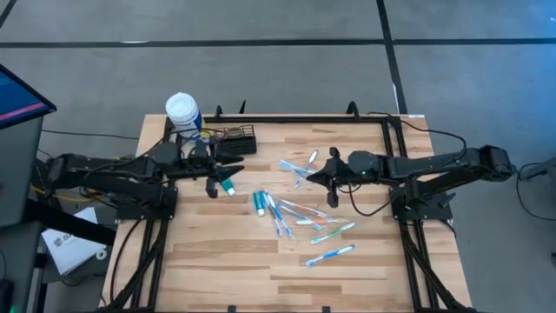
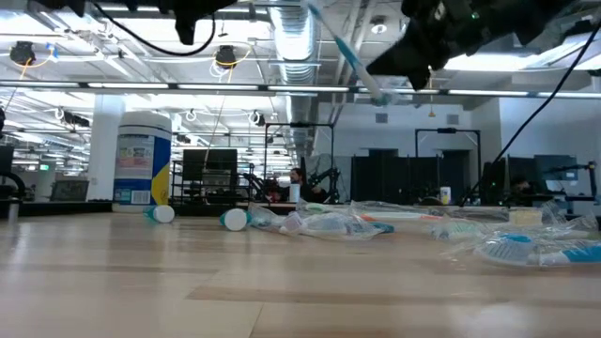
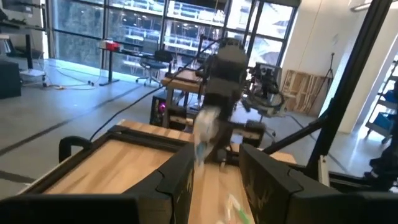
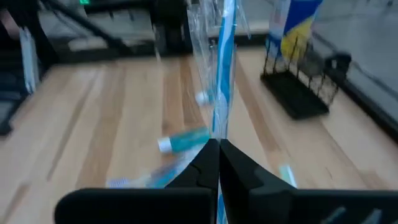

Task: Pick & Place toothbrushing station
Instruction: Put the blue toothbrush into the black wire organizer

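The toothbrushing station, a black wire-mesh caddy (image 1: pixel 236 139) (image 4: pixel 298 87), stands on its base at the table's far left. Beside it is a blue-labelled bottle with a white cap (image 1: pixel 182 111). My left gripper (image 1: pixel 233 160) (image 3: pixel 216 168) hovers open just on the near side of the caddy, with nothing between its fingers. My right gripper (image 1: pixel 313 174) (image 4: pixel 219 146) is above the table's middle, shut on a blue-and-white toothbrush in a clear wrapper (image 4: pixel 222 68) (image 2: pixel 349 54). My right gripper pinches the wrapped toothbrush near one end (image 4: pixel 217 134) between its two shut fingers. The fingers come from the table's right, slanting slightly down, and the brush slants up across them. It sticks out ahead of the fingertips, lifted clear of the table.
Several wrapped toothbrushes (image 1: pixel 317 228) (image 2: pixel 526 246) and a teal toothpaste tube (image 1: pixel 259 203) lie across the table's middle. Another tube (image 1: pixel 228 185) lies just near of my left gripper. Black rails (image 1: pixel 295 117) edge the table's far side.
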